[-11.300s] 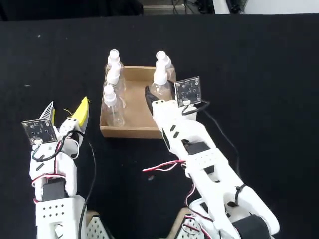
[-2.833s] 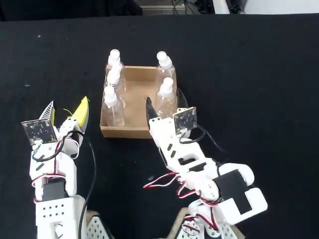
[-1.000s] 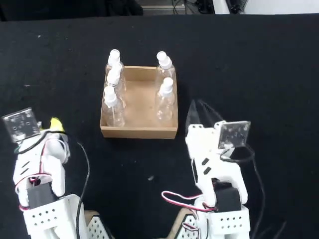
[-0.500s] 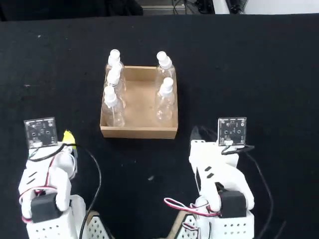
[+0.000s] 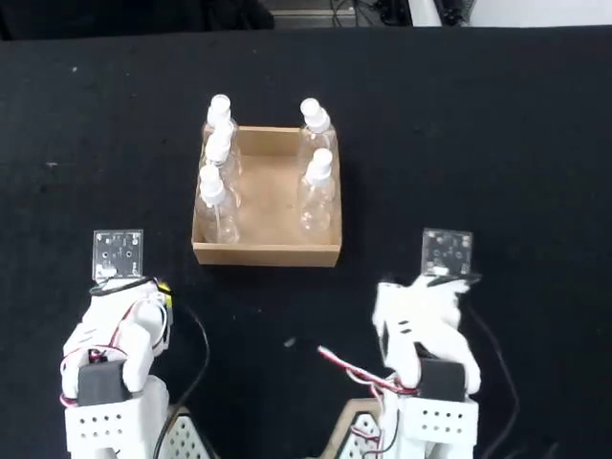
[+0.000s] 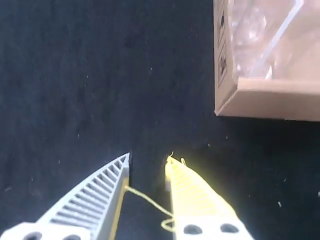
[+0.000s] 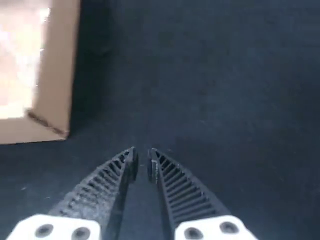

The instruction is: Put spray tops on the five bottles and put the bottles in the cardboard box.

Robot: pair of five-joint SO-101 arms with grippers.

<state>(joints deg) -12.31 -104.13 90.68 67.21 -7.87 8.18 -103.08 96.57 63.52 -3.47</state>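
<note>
Five bottles (image 5: 316, 191) with spray tops stand along the side walls of the cardboard box (image 5: 266, 253), on the black table (image 5: 478, 143). Near its front edge the left gripper (image 6: 148, 162) is slightly parted and empty. The right gripper (image 7: 142, 155) is almost closed and empty.

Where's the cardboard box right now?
In the high view, the cardboard box sits in the middle of the black table, with five bottles standing inside.

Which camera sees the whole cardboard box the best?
The high view: it shows the whole cardboard box from above, with all five spray-topped bottles standing inside. The left wrist view catches one corner with clear bottles inside. The right wrist view catches a corner and side wall.
</note>
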